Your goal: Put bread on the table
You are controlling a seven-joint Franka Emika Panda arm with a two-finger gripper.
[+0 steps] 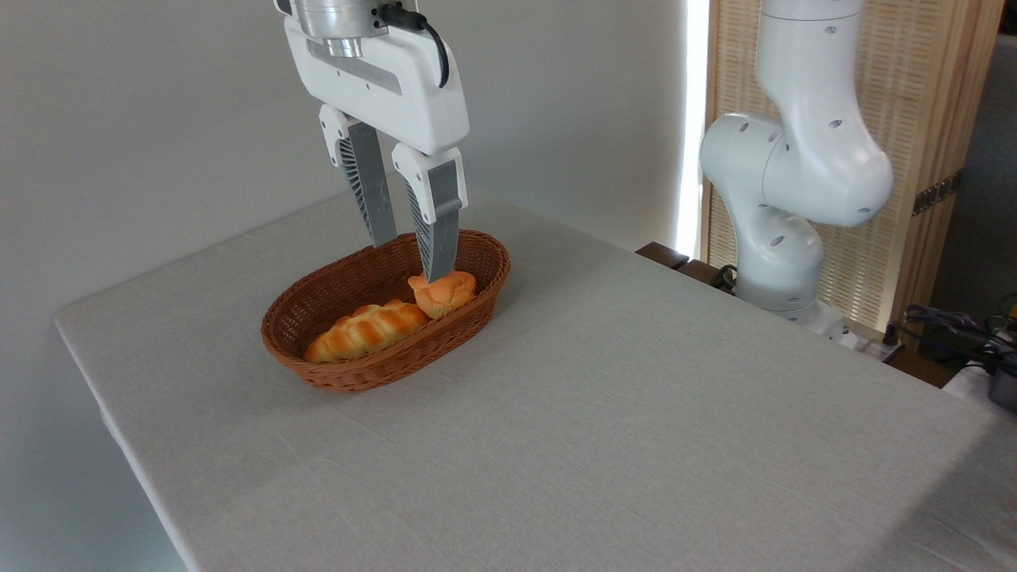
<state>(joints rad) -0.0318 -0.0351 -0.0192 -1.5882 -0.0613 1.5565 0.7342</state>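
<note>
The bread [443, 293], a small round golden-orange bun with a knotted top, lies at the right end of the brown wicker basket [334, 373]. My gripper [411, 260] hangs high above the basket with its fingers open; the nearer fingertip [438, 266] is well above the bun, only overlapping it in the view, the farther one [382, 230] stands behind it over the basket. Nothing is held between the fingers. The table [604, 413], covered in a light grey cloth, spreads around the basket.
A longer braided loaf [367, 330] lies in the basket to the left of the bun. The arm's white base [783, 214] stands at the table's far right edge, with cables [953, 330] beyond it.
</note>
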